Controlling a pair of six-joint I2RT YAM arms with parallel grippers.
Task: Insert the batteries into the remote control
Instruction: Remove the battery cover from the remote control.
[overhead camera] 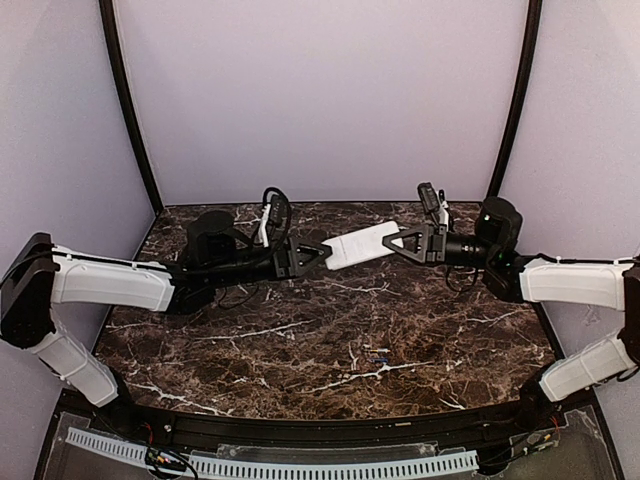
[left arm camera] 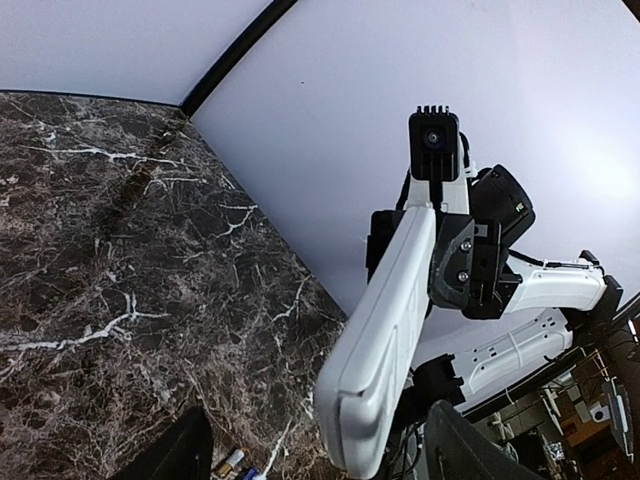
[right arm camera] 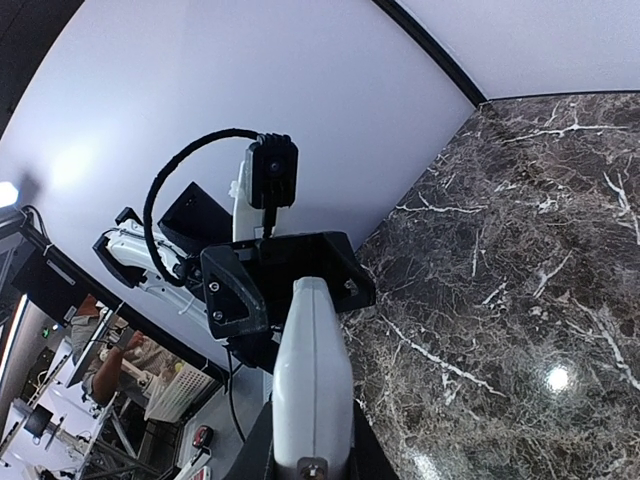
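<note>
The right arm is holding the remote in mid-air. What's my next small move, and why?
Probably close the left end effector on the remote's free end while the right end effector keeps holding: only the right grips the remote, and the left is still open around the other end.

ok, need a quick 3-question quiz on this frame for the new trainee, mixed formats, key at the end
1. True or false: the remote control lies flat on the table.
2. The remote control is gripped by: A) one gripper B) both grippers C) neither.
3. Where are the batteries?

Key
1. False: it is held in the air.
2. A: the right gripper alone.
3. On the table, loose, nearer the arm bases than the remote control.
</note>
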